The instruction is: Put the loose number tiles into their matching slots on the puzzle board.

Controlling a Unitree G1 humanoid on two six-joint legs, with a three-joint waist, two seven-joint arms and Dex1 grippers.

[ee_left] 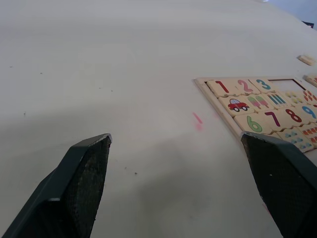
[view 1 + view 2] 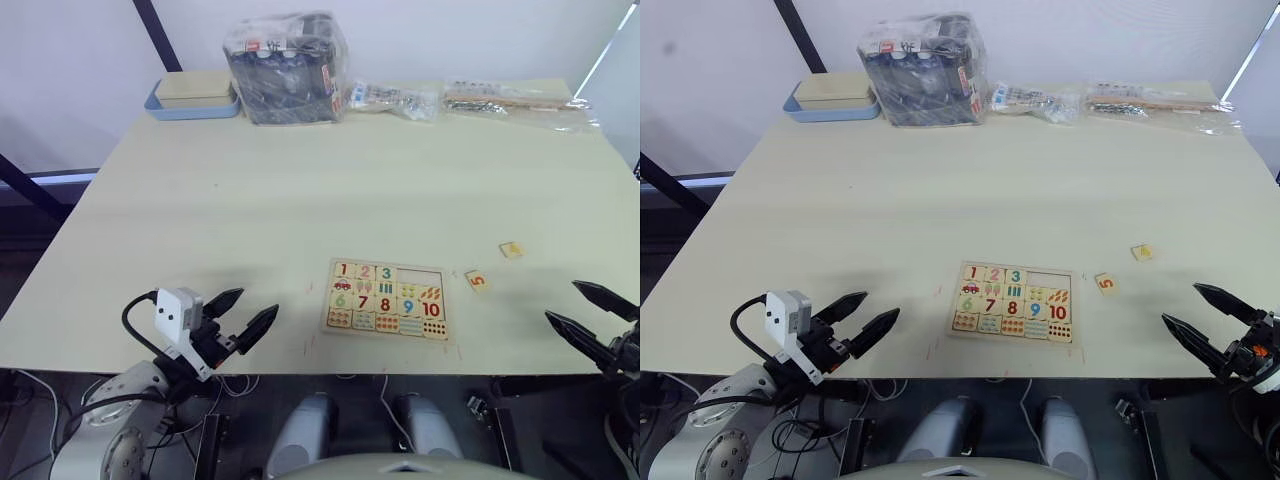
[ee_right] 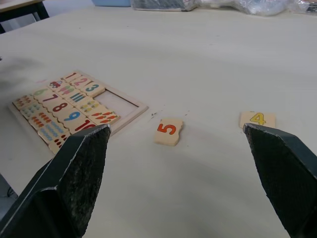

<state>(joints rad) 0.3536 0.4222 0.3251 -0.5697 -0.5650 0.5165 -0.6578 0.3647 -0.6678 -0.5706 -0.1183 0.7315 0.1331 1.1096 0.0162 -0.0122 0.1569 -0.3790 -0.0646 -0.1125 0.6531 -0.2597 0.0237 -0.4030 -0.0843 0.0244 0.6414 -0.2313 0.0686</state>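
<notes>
The puzzle board (image 3: 130, 118) lies flat near the table's front edge, between my two grippers. Number tiles 1, 2 and 3 sit in its top row, and the two slots (image 2: 420, 276) at that row's right end are bare. Loose tile 5 (image 2: 477, 281) lies just right of the board, and loose tile 4 (image 2: 511, 249) lies farther right and back. In the right wrist view, tile 5 (image 3: 168, 131) and tile 4 (image 3: 257, 119) lie ahead of my open, empty right gripper (image 2: 562, 300). My left gripper (image 2: 258, 303) is open and empty, left of the board.
At the table's far edge stand a blue tray with a beige lid (image 2: 192, 97), a plastic-wrapped box (image 2: 288, 68) and plastic bags (image 2: 395, 97) with a long packet (image 2: 515, 100). Both grippers hover by the table's front edge.
</notes>
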